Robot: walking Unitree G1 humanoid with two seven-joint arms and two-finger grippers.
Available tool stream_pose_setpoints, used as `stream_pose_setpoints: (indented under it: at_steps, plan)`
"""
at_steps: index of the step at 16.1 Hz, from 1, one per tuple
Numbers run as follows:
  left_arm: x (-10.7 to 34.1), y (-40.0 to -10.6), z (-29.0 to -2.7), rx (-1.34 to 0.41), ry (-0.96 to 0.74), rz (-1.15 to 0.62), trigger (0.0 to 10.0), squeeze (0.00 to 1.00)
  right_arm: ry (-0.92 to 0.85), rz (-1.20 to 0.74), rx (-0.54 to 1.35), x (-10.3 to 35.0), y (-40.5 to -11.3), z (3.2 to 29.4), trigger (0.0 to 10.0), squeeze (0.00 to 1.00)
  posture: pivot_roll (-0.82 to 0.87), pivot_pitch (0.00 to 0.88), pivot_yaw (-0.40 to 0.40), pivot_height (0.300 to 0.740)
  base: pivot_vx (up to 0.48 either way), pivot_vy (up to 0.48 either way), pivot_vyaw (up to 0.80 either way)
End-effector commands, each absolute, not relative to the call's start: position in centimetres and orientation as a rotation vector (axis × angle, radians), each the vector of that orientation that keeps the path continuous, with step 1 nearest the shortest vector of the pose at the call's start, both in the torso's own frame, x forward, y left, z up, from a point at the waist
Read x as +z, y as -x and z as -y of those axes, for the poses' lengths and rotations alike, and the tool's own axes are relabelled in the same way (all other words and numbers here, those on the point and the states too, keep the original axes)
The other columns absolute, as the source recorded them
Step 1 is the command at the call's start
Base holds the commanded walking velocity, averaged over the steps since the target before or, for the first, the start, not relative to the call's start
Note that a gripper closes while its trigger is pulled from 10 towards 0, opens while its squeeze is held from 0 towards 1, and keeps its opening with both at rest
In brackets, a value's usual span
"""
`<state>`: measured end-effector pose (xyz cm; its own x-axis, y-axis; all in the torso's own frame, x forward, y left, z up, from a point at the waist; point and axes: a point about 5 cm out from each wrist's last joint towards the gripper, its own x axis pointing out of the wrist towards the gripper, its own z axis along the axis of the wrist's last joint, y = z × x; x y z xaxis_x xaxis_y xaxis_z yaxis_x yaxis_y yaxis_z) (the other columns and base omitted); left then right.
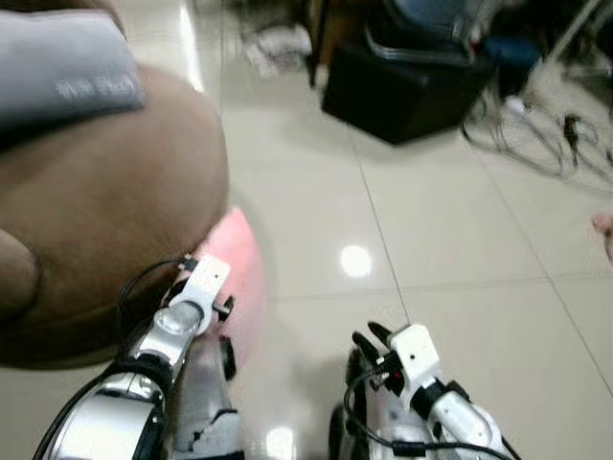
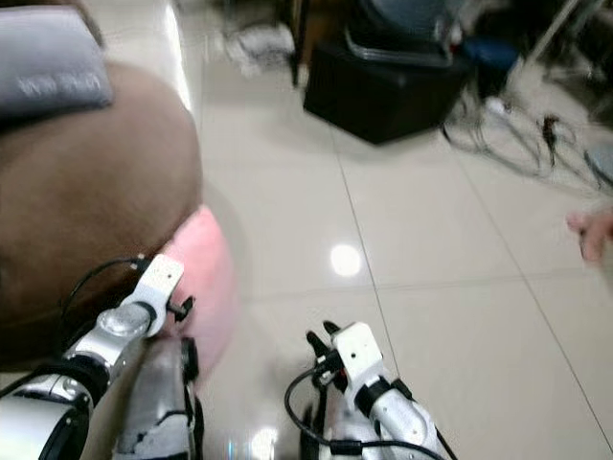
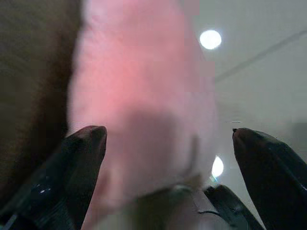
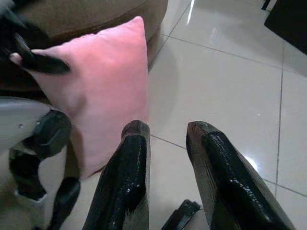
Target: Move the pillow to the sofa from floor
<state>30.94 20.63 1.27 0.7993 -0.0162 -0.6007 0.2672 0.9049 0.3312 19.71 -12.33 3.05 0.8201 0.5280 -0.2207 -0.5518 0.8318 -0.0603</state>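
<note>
The brown sofa takes up the left of the scene, a grey cushion on its far part. The pink pillow stands on the tiled floor, leaning against the sofa's near right side. The left gripper is spread wide, fingers either side of the pillow, not yet clamped. The right gripper hangs nearby, parted and empty. Best to push deeper before closing, so the soft fabric doesn't slip.
</note>
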Motion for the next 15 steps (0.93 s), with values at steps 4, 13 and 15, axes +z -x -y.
stream_pose_setpoints:
  at_steps: [4,13,15]
  plan:
    - [1.4,-31.0,-21.1,-0.109,-0.434,-0.591,10.0,0.0,0.143,-0.192,0.612,4.9,-18.9,13.2,10.0,0.0,-0.16,0.339,-0.161,0.59,0.0,0.0,0.0]
    - [2.6,-31.1,-24.4,0.071,-0.76,-0.563,10.0,0.0,0.176,-0.237,0.711,6.8,-17.2,13.0,10.0,0.0,-0.23,0.359,-0.172,0.59,0.0,0.0,0.0]
    - [2.6,-30.9,-25.3,0.091,-0.755,-0.587,10.0,0.0,0.18,-0.233,0.713,7.1,-17.4,13.0,10.0,0.0,-0.25,0.354,-0.175,0.59,0.0,0.0,0.0]
